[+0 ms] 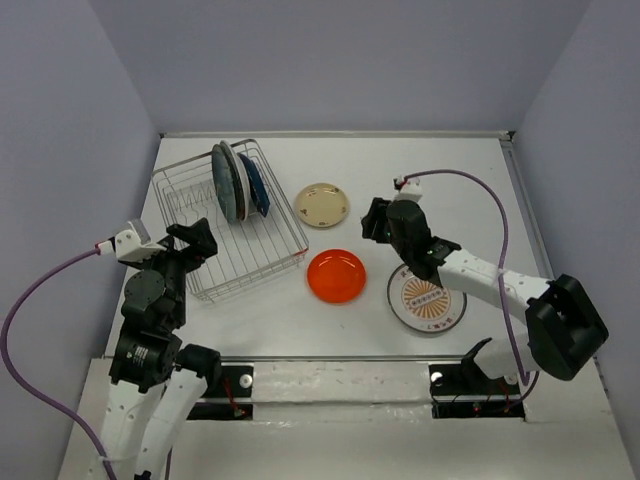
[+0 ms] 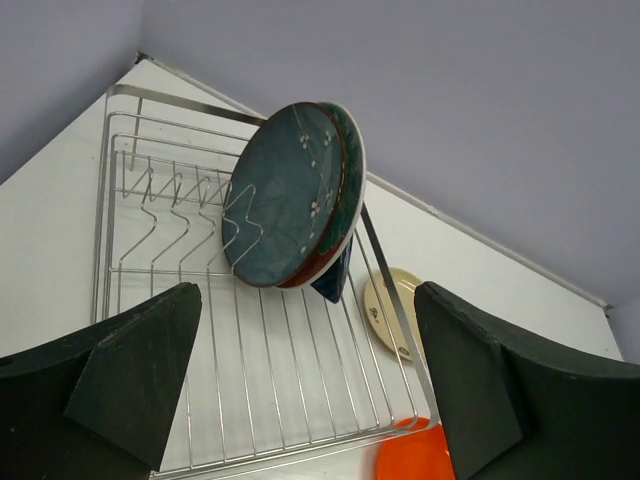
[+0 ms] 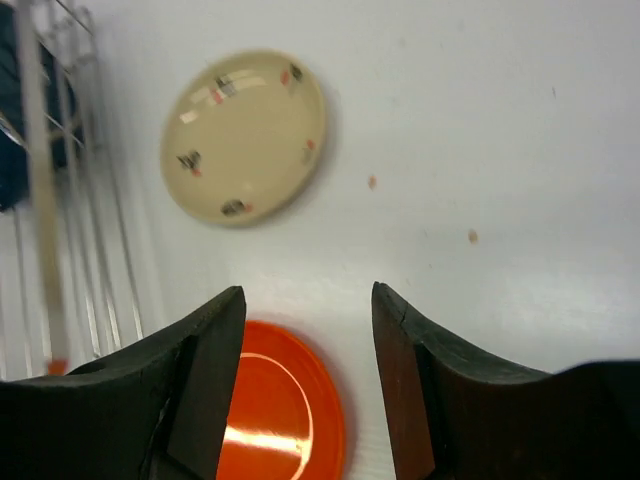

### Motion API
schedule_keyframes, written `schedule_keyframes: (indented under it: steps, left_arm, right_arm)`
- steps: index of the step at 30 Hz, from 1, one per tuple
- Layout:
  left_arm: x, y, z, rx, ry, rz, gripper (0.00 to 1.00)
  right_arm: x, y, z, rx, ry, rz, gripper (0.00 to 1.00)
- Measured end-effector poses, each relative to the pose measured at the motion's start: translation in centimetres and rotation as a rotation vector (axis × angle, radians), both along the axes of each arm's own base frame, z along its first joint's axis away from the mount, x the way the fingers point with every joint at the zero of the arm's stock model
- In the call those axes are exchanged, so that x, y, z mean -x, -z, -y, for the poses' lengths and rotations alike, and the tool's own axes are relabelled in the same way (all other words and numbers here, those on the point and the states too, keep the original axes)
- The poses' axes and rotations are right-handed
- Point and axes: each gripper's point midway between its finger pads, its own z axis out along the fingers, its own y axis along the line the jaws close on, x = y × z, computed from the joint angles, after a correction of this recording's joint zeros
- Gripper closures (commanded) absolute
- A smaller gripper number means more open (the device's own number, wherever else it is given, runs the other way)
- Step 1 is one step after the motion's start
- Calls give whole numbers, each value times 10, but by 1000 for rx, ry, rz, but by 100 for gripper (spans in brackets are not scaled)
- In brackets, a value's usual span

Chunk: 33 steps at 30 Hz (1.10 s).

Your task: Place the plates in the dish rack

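White tabletop (image 1: pixel 480 190), lavender walls. Silver wire dish rack (image 1: pixel 262 250) at left holds dark teal round plate (image 1: pixel 228 185) and dark blue leaf-shaped dish (image 1: pixel 258 185) upright. Cream round plate (image 1: pixel 323 205), plain orange plate (image 1: pixel 336 276) and white plate with orange emblem (image 1: pixel 430 305) lie flat on the table. Left gripper (image 2: pixel 305 295) and right gripper (image 3: pixel 308 300) are both spread wide, empty.

Rack (image 1: pixel 230 225) occupies the table's (image 1: pixel 470 190) left side; standing plates (image 1: pixel 235 182) fill only the right part of its far side and bar entry there; near rows of tines open from above, left gripper (image 2: pixel 307 300) over them, jaws wide, nothing between. Cream plate (image 1: pixel 323 205) lies near the rack's right rim; orange plate (image 1: pixel 336 275) near its near right corner; a lane of bare table runs between the two. Right gripper (image 3: pixel 308 295) hangs over that lane, jaws apart; its arm crosses the emblem plate (image 1: pixel 430 300), covering part of it. Table's far right corner open; walls (image 1: pixel 340 70) close three sides.
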Motion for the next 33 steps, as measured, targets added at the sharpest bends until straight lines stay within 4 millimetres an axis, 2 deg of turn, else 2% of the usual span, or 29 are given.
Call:
schedule_keyframes:
  steps: [2, 5, 7, 8, 9, 11, 14, 15, 16, 18, 19, 20, 24, 28, 33]
  left_arm:
    - [-1, 0, 4, -1, 24, 2, 1]
    - [-5, 1, 13, -6, 71, 2, 1]
    - [-7, 2, 19, -10, 97, -3, 1]
    - [-7, 3, 21, -11, 109, -7, 1]
    - [-8, 3, 24, -12, 124, -7, 1]
    - [-9, 5, 28, -16, 147, -10, 1]
    - [-9, 8, 32, -20, 169, -15, 1]
    - [-9, 8, 34, -20, 176, -14, 1]
    - [-9, 7, 35, -21, 182, -11, 1]
    - [-8, 5, 36, -22, 192, -3, 1]
    - [-7, 4, 37, -22, 196, 0, 1]
    - [-6, 3, 38, -21, 200, 6, 1]
    - [-3, -1, 38, -19, 207, 24, 1]
    - [-2, -2, 38, -19, 208, 27, 1]
    - [-2, -2, 38, -19, 208, 29, 1]
  right_arm:
    - [15, 37, 26, 28, 19, -102, 42]
    - [39, 59, 42, 33, 20, -194, 40]
    - [42, 50, 64, -3, 67, -204, 39]
    - [34, 41, 91, -40, 144, -191, 38]
    - [31, 38, 105, -57, 184, -184, 38]
    - [28, 33, 156, -95, 327, -172, 38]
    - [43, 43, 181, -115, 378, -210, 40]
    - [50, 50, 181, -120, 363, -241, 44]
    - [59, 60, 176, -124, 335, -283, 53]
    - [72, 74, 168, -134, 288, -352, 61]
    - [78, 81, 164, -139, 269, -384, 71]
    - [85, 89, 160, -147, 249, -419, 77]
    - [108, 125, 151, -159, 211, -553, 93]
    - [121, 158, 144, -177, 199, -677, 93]
    - [87, 157, 120, -273, 130, -624, 93]
